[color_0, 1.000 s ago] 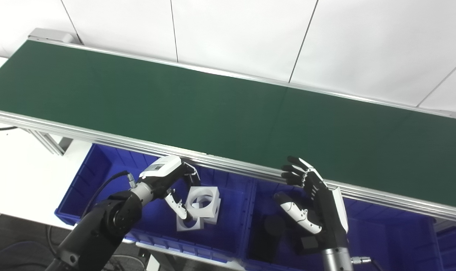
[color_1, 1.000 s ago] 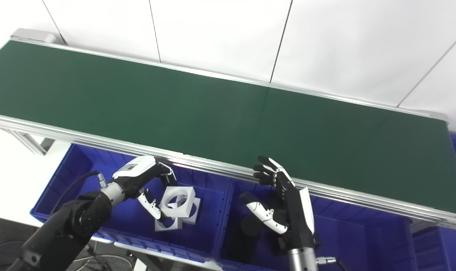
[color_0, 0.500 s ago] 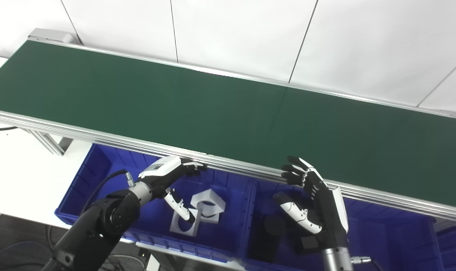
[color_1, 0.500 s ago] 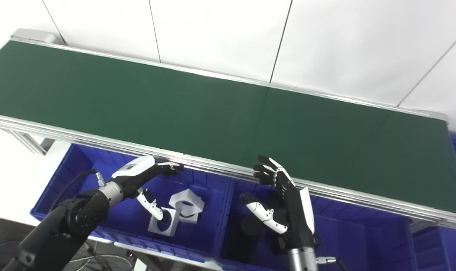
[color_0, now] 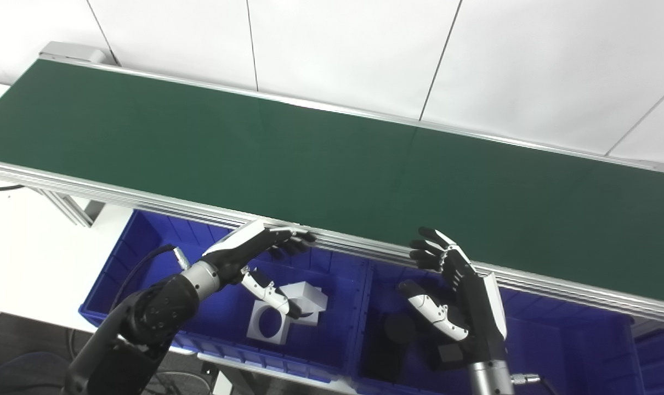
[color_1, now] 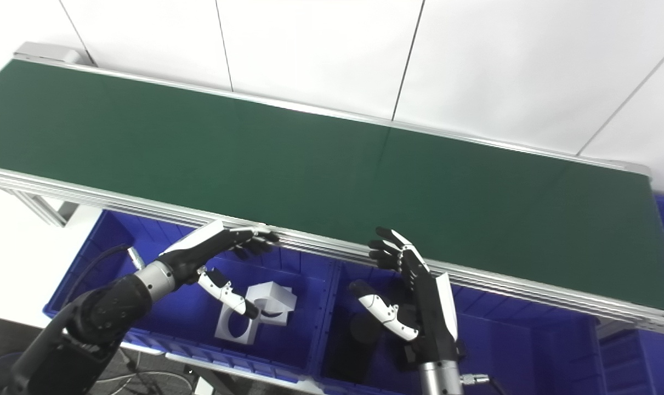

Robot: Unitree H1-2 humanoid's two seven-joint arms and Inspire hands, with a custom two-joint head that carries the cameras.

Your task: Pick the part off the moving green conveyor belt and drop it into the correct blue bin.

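The green conveyor belt (color_0: pixel 288 148) carries nothing. My left hand (color_0: pixel 255 253) hovers open over the left blue bin (color_0: pixel 145 241), fingers stretched toward the belt's near rail. Below it three white square parts with round holes (color_0: pixel 279 315) lie in that bin, one leaning on the others. My right hand (color_0: pixel 455 291) is open and upright above the middle blue bin (color_0: pixel 381 274), which holds dark parts (color_0: pixel 400 329) partly hidden by the hand.
The belt's aluminium rail (color_0: pixel 364 249) runs just behind both hands. A third blue bin section (color_0: pixel 573 340) lies to the right, and another blue bin (color_0: pixel 658 345) at the far right edge. A white tabletop (color_0: pixel 30 241) lies to the left.
My left hand has let go of the white part, which dropped into the left bin onto the other two. Its fingers have spread out forward. The right hand has stayed still.
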